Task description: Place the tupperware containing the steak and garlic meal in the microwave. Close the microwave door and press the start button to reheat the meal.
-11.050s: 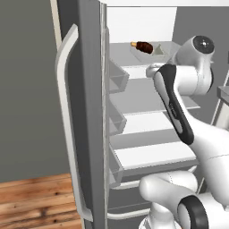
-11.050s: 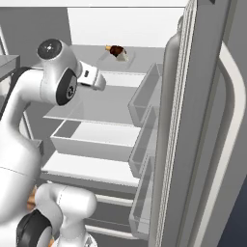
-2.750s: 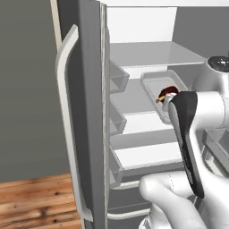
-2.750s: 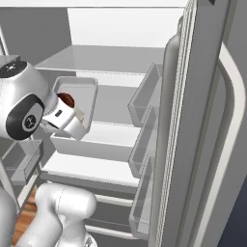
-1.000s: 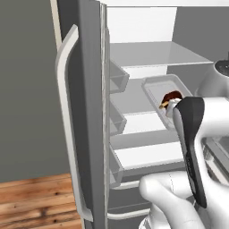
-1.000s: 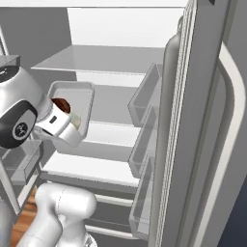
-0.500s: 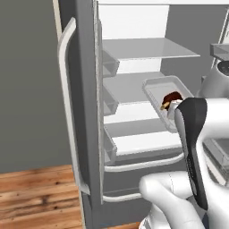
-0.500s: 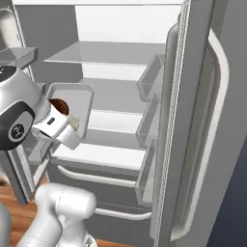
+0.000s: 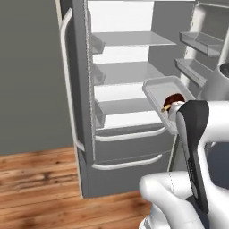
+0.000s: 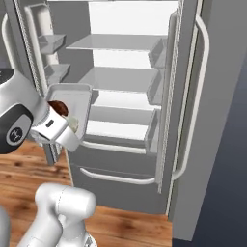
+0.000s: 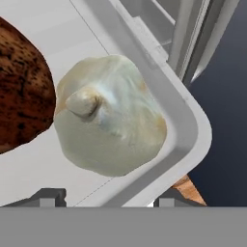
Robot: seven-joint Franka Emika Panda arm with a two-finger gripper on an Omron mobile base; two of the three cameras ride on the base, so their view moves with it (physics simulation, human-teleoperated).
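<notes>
Fridge: while you hold the load clear of it, the open fridge stands straight ahead of the base, its bare shelves and both doors swung wide; the left door's handle and the right door's handle flank the opening.

Microwave: none of the three views takes it in, so you cannot yet judge which way it lies from the gripper; by my reading the base must turn away from the fridge first.

Obstacles: the right fridge door and the left door's bins sit close on either side of the arm, so I'd judge a wide swing risks clipping them.

Tupperware: the tupperware is out of the fridge, in front of the middle shelves and carried at the arm's end, tilted with its open face showing to the base cameras and its long axis running away from the hand toward the shelves.

Gripper: the gripper is clamped on the tray's near rim, fingertips set wide at the edge.

Meal: the steak and the garlic bulb lie touching, at the gripped end just beyond the fingers; I'd expect more tilt to slide them.
</notes>
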